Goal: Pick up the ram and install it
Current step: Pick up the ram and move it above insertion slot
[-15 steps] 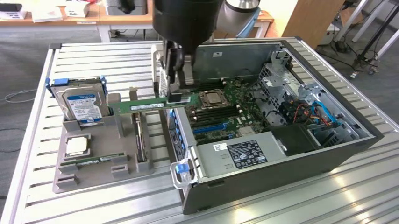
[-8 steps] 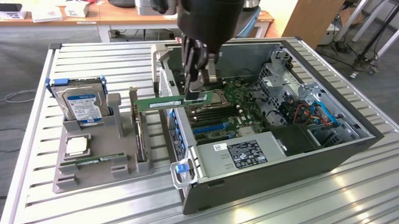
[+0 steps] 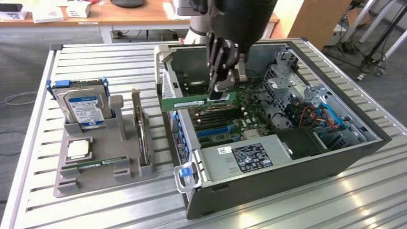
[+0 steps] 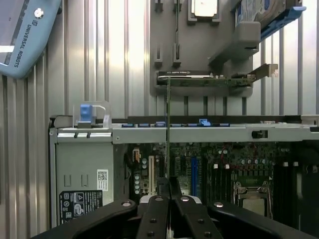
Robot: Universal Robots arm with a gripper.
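In the exterior view, the gripper (image 3: pixel 220 94) is clamped on the ram (image 3: pixel 190 102), pinching its flat faces near the end toward the exterior view's right. The rest of the green stick juts out toward the exterior view's left. The stick is held on edge and roughly level above the open computer case (image 3: pixel 286 179), over the motherboard (image 3: pixel 232 125) and its row of memory slots (image 3: pixel 213 114), apart from them and not seated. On the exterior view's left, a grey holder tray (image 3: pixel 70 183) carries a hard drive (image 3: pixel 83 107) and a square processor (image 3: pixel 79 149). In the wrist view, the ram (image 4: pixel 168 129) appears edge-on as a thin line running straight out from the closed gripper (image 4: pixel 168 183). The motherboard (image 4: pixel 224 159) lies beneath it, and an expansion card (image 4: pixel 204 79) stands on the tray beyond the case wall. The stick looks light and stiff but thin and brittle. A grip on the faces near the upper long edge seems soundest, well clear of the contact edge. Held this close to one end, it could pivot between the pads if pushed unevenly.
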